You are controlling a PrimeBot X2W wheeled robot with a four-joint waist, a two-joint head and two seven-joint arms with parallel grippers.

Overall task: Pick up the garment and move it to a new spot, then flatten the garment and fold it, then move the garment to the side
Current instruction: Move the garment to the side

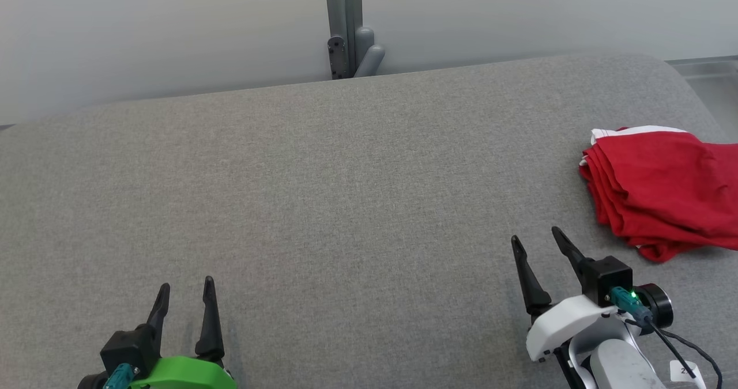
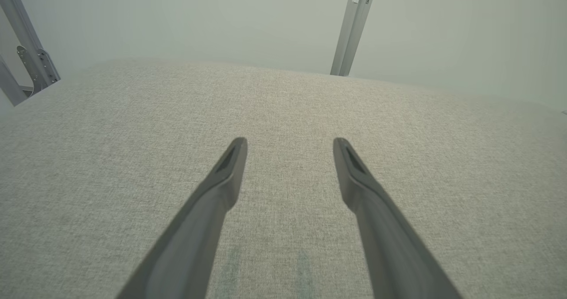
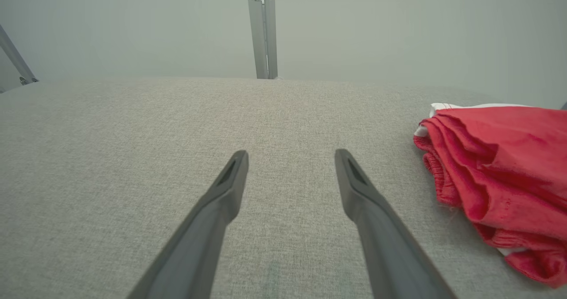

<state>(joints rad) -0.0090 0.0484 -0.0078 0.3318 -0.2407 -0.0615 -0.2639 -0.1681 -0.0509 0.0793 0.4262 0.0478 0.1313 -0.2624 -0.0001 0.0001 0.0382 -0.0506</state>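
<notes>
The garment (image 1: 663,190) is red with white trim, folded into a stack at the far right of the grey fabric table (image 1: 346,204). In the right wrist view the garment (image 3: 500,175) lies to the right of the fingers. My right gripper (image 1: 536,240) stands open at the lower right, left of and nearer than the garment, apart from it, with nothing between its fingers (image 3: 226,188). At the lower left my left gripper (image 1: 185,285) is open and empty over bare fabric, its fingers (image 2: 228,170) spread wide.
A grey metal post with a bracket (image 1: 345,26) rises behind the table's far edge against a pale wall. The table's right end curves off beyond the garment. Another metal strut (image 2: 26,55) shows at the left in the left wrist view.
</notes>
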